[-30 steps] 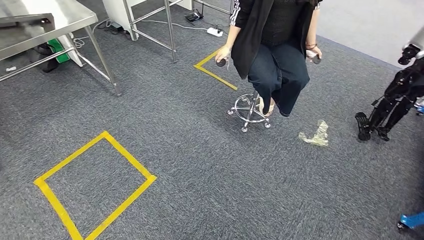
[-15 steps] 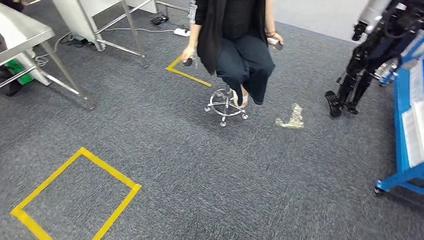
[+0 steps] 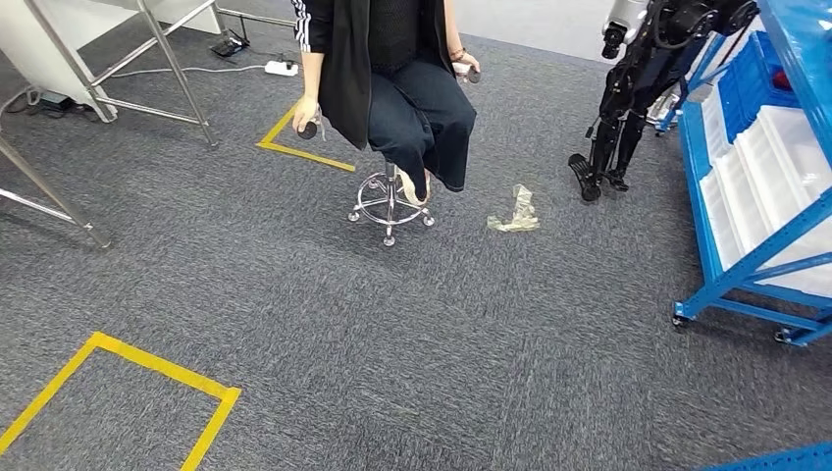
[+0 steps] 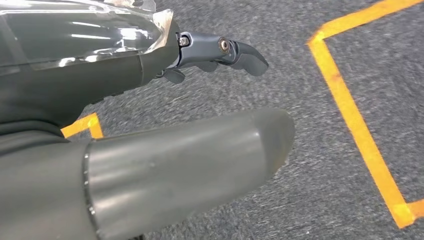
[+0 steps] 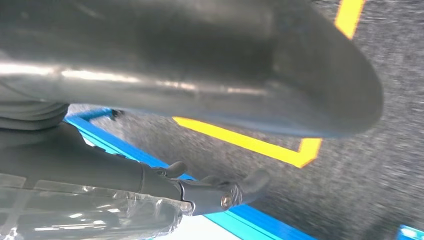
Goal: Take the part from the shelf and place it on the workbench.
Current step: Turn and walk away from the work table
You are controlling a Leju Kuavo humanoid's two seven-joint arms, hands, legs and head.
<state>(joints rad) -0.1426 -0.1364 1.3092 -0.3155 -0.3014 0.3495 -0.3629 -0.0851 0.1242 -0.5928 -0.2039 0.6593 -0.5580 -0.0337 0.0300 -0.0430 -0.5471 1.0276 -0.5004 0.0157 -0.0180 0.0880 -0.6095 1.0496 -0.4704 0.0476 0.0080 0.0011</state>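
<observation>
The blue shelf [image 3: 755, 226] stands at the right edge of the head view, with white trays on its levels and blue bins [image 3: 751, 74] higher up. A small red item [image 3: 782, 78] lies beside the bins; I cannot tell what it is. My left hand [image 4: 125, 85] hangs over grey carpet, its thumb [image 4: 200, 160] and fingers [image 4: 235, 50] apart, holding nothing. My right hand [image 5: 90, 160] hangs the same way, its fingers [image 5: 220, 192] spread and empty, close to a blue frame bar [image 5: 260, 220].
A person [image 3: 392, 69] sits on a chrome stool [image 3: 390, 201] ahead. A dark humanoid robot [image 3: 628, 88] stands by the shelf. Crumpled plastic [image 3: 515, 211] lies on the carpet. Steel table legs [image 3: 59, 201] stand at far left. Yellow tape squares [image 3: 147, 368] mark the floor.
The whole view has swung to the right: the steel table slid toward the left edge, and the blue shelf came in at the right. Both hands still hang empty.
</observation>
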